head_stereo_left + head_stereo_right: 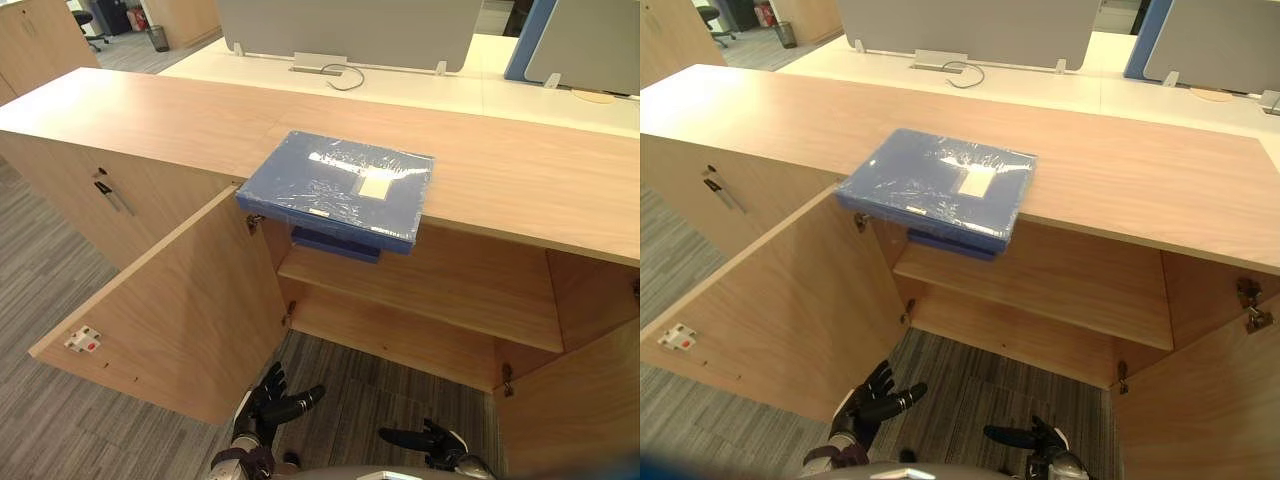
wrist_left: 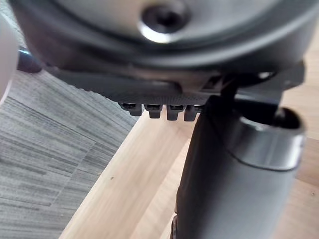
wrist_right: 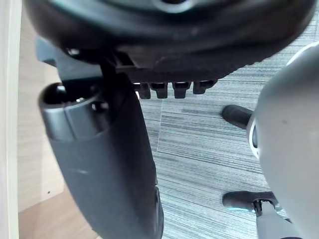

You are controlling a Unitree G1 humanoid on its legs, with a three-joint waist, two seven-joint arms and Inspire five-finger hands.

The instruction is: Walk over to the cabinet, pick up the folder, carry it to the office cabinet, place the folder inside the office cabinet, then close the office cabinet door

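Folder (image 1: 335, 190) lies flat, overhanging cabinet top (image 1: 150, 120), long axis along its front edge; left hand (image 1: 268, 402), right hand (image 1: 432, 441): fingers apart.

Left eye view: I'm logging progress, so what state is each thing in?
folder: lying flat on the cabinet top, overhanging its front edge, unheld.
left door: open.
right door: open.
left hand: open, empty.
right hand: open, empty.

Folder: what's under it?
The folder lies on the cabinet top, its near edge overhanging the shelf below. A darker blue flat piece pokes out beneath. The folder hides the rest of it, so what it is remains unclear.
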